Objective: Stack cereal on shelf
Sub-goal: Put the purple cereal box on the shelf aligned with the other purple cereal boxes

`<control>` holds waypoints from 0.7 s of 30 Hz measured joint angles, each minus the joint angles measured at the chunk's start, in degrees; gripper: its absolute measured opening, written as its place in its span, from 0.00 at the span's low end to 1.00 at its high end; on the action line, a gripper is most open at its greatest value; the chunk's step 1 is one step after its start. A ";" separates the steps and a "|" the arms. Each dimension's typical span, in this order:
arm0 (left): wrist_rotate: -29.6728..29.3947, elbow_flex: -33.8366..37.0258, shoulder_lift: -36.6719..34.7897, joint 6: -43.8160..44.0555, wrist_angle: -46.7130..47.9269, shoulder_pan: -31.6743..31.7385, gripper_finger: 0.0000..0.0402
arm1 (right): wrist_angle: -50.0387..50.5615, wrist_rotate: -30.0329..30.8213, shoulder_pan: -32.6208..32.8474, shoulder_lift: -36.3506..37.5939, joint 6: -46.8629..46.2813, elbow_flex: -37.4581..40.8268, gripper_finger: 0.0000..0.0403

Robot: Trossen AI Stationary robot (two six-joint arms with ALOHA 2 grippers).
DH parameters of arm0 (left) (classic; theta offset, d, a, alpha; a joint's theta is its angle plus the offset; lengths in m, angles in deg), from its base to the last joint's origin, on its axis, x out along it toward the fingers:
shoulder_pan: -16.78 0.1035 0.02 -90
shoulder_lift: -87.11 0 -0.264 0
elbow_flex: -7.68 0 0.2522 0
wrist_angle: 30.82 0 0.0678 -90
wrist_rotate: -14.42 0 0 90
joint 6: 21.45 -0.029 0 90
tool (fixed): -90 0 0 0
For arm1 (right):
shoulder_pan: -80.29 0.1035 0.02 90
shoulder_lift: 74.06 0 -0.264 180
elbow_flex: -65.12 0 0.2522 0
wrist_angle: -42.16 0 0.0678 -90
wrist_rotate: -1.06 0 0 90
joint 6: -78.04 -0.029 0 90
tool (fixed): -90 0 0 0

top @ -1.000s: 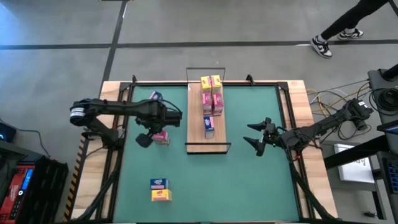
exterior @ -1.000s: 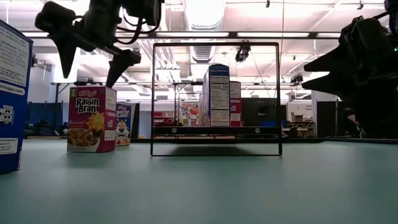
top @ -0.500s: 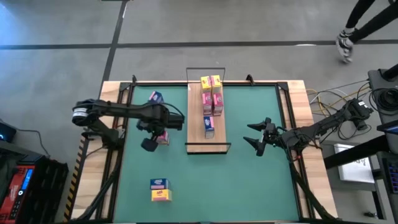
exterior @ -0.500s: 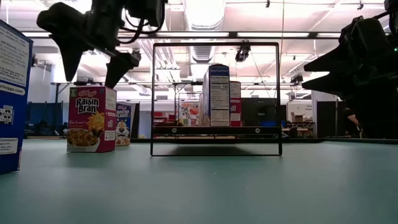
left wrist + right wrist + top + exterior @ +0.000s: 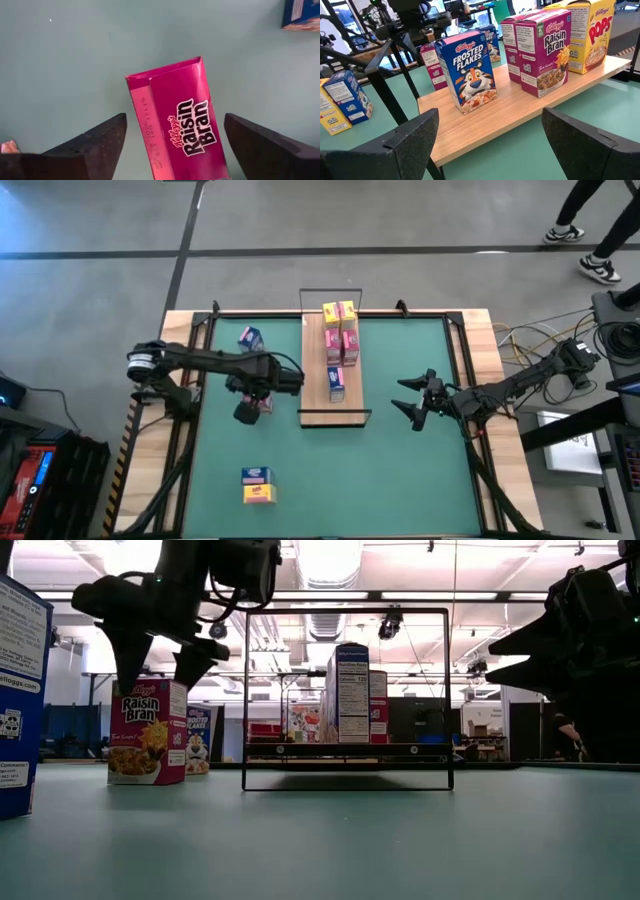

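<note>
The shelf (image 5: 335, 360), a long wooden plank with thin black wire frames at its short ends, lies in the middle of the green bench (image 5: 330, 470) and carries several cereal boxes in a row. At its far end stand two yellow boxes (image 5: 338, 311); next come pink Raisin Bran boxes (image 5: 341, 342), and nearest the open end a blue Frosted Flakes box (image 5: 337, 383) stands alone, with bare plank left beyond it. In the right wrist view the same row reads Frosted Flakes, Raisin Bran, then a yellow Pops box (image 5: 584, 32), all upright on the wood. Off the shelf, on its left side, a pink Raisin Bran box (image 5: 177, 125) stands upright on the bench. The left tool (image 5: 252, 398) hangs directly over it with its fingers (image 5: 95, 145) spread, one on each side of the box and not touching it. Farther back on that side a blue box (image 5: 250, 337) stands near the bench's far edge. At the near left a blue box (image 5: 256, 476) and a yellow box (image 5: 259, 494) sit touching each other, well apart from the shelf. The right tool (image 5: 413, 396) waits to the right of the shelf's near end, its fingers spread wide and holding nothing, pointed toward the shelf. A person's legs (image 5: 590, 230) show on the floor beyond the bench's far right corner.
</note>
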State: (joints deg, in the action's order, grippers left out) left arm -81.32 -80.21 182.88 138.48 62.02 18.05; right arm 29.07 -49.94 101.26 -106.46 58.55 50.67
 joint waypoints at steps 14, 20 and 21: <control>-1.77 0.55 0.06 -0.94 -0.67 -0.57 0.43 | 0.00 0.00 0.00 0.02 0.00 0.00 0.85; -1.77 0.14 0.05 -8.32 -2.76 -0.84 0.38 | 0.00 0.00 -0.02 0.02 0.00 0.00 0.85; -1.78 -0.17 0.06 -9.78 -3.14 -0.82 0.38 | 0.00 0.00 -0.01 0.02 0.00 0.00 0.85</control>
State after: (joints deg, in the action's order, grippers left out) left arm -83.09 -80.38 182.94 128.71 58.88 17.23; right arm 29.07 -49.94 101.25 -106.44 58.55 50.67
